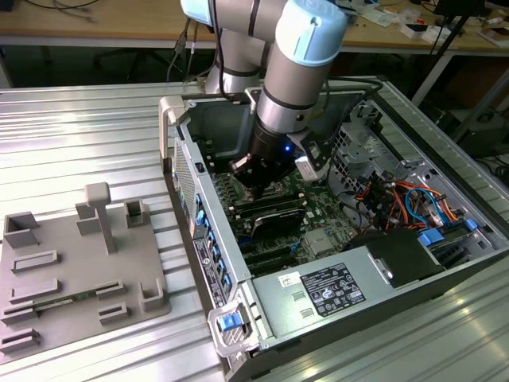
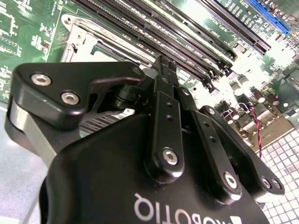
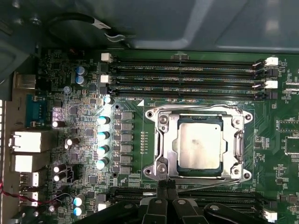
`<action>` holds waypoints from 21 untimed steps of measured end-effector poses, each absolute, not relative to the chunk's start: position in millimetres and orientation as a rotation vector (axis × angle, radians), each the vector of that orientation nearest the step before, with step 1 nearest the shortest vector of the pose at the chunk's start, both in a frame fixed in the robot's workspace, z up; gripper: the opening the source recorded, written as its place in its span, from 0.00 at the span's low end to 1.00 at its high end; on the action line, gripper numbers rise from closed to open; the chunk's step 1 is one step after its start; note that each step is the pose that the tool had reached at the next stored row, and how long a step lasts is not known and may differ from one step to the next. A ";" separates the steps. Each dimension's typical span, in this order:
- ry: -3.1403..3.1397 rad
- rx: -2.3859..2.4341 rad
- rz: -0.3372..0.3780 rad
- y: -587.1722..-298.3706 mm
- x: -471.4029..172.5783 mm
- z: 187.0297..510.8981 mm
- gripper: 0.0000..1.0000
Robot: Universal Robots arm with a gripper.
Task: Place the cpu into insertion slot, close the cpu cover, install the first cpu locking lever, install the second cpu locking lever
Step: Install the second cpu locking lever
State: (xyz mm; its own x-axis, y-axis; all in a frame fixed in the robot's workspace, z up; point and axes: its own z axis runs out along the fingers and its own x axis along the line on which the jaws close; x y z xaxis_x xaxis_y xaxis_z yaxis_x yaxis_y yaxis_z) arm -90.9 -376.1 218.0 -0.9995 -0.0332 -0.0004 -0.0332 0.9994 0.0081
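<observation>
One chip, the cpu (image 3: 200, 145), sits in the insertion slot (image 3: 236, 145) under the lowered cpu cover (image 3: 164, 140), just ahead of the closed gripper (image 3: 164, 192) (fingertips pinched together, holding nothing).

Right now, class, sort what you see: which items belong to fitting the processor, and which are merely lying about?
Belongs to the job:
- cpu, lying in the insertion slot
- cpu cover, lying flat around it
- pincer, at the socket's edge

Lying about:
- memory slots
- grey fixture tray
- power supply
</observation>
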 end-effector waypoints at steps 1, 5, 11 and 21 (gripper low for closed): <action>3.141 -0.052 0.013 -376.1 -91.7 217.8 0.11; 3.141 -0.052 0.013 -375.9 -95.3 216.9 0.11; 3.141 -0.052 0.013 -375.6 -99.2 215.7 0.11; 3.141 -0.055 0.014 -375.1 -100.5 213.0 0.11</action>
